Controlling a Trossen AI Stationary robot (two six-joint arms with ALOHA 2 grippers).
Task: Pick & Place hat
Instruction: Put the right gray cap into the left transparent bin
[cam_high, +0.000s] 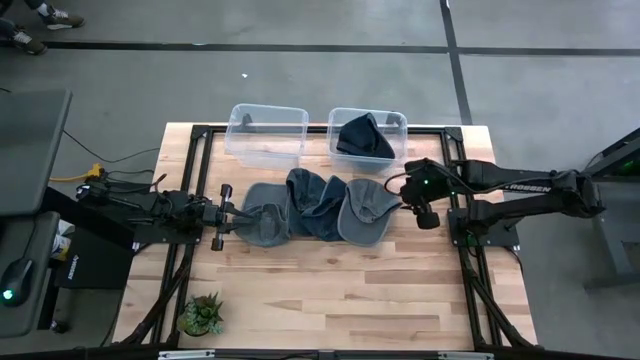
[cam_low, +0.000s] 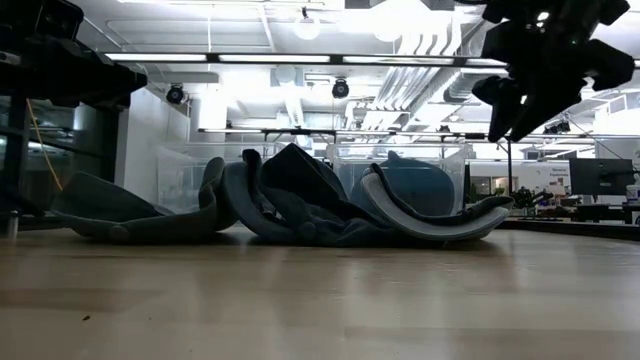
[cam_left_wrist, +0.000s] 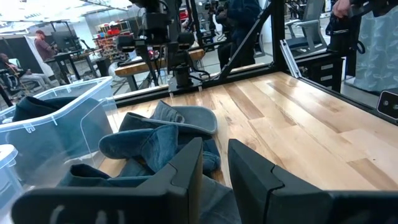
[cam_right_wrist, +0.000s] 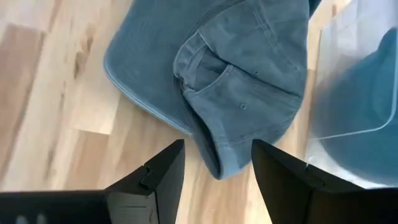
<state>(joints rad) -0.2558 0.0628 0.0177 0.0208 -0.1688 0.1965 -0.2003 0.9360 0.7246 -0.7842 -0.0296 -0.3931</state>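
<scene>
R gripper (cam_high: 412, 203) hovers over the rightmost hat (cam_high: 365, 210), mid-tabletop near back bins, fingers part open, empty. Hat lies straight below/ahead, brim toward front edge. L gripper (cam_high: 228, 215) at the leftmost hat (cam_high: 263, 212), narrow gap, holding nothing visible.

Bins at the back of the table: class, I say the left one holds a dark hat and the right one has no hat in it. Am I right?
No, it is reversed. The high view shows the dark hat in the right bin, while the left bin has no hat in it.
</scene>
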